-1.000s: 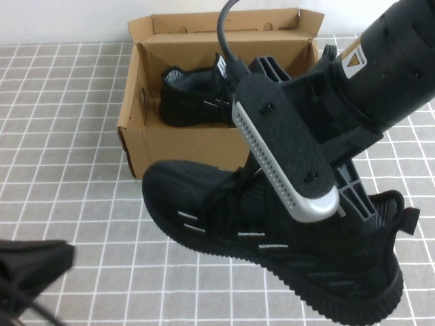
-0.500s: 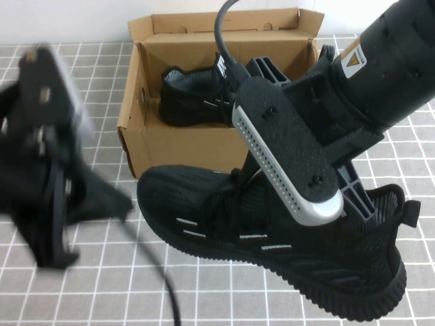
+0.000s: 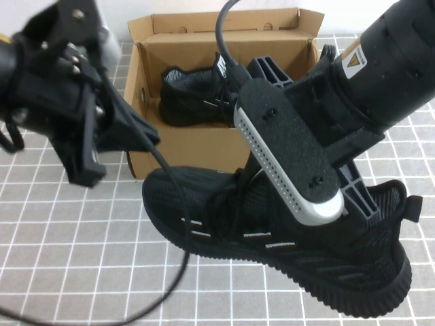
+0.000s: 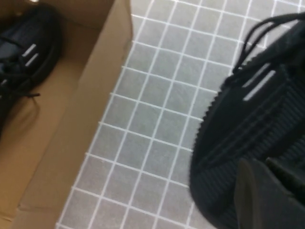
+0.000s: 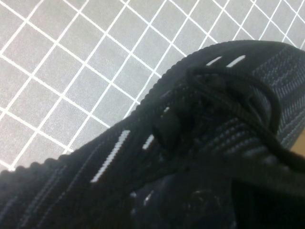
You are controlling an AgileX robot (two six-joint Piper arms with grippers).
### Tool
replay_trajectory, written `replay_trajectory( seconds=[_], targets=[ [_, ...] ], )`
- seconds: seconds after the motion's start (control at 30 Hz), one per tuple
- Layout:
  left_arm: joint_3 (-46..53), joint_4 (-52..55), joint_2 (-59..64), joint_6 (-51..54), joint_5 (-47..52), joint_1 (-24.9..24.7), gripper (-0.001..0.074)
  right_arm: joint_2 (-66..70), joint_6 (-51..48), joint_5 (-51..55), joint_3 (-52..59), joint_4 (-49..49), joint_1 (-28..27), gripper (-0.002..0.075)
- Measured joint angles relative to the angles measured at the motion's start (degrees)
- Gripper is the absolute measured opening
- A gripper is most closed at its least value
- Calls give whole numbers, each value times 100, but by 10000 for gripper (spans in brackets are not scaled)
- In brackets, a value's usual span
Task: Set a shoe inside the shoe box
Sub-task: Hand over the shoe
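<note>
Grey grid-tile tabletop, plain white behind it

The tabletop (image 3: 41, 238) is grey squares with thin white lines, running below the left gripper (image 3: 115, 153) and under the right gripper (image 3: 353, 197), which is clamped on the shoe (image 3: 224, 217). Out past both grippers there's a plain white backdrop (image 3: 170, 7). The light is soft and even, with only faint shadows on the tiles.

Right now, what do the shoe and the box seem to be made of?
The shoe, gripped by the right gripper: black knit fabric, matte, with a ridged, rubber-like sole. The shoe box: plain brown cardboard. The left gripper hovers near the box.
</note>
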Motion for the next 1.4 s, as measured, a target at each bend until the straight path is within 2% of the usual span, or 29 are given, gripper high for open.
replay_trajectory(
  seconds=[0.17, 0.4, 0.97, 1.07, 1.13, 1.2, 1.27, 1.33, 1.4],
  targets=[
    [0, 642, -340, -576, 11, -765, -1, 0, 0, 0, 0, -61, 0, 4],
    [-19, 920, -563, -742, 71, -1783, -1, -19, -227, 0, 0, 70, 0, 4],
    [88, 1695, 188, -514, 59, -1867, 15, -55, -266, 0, 0, -121, 0, 4],
    [88, 1796, 202, -460, 59, -1867, 119, -92, -266, 12, 0, -134, 0, 4],
    [88, 1855, 202, -437, 59, -1867, 242, -115, -266, 22, 0, -150, 0, 4],
    [88, 1869, 202, -438, 59, -1867, 418, -118, -266, 22, 0, -150, 0, 4],
    [88, 1869, 202, -438, 59, -1867, 559, -118, -266, 22, 0, -159, 0, 4],
    [88, 1858, 202, -438, 59, -1867, 636, -118, -266, 22, 0, -163, 0, 4],
    [88, 1822, 202, -426, 59, -1867, 666, -118, -266, 22, 0, -163, 0, 4]
  ],
)
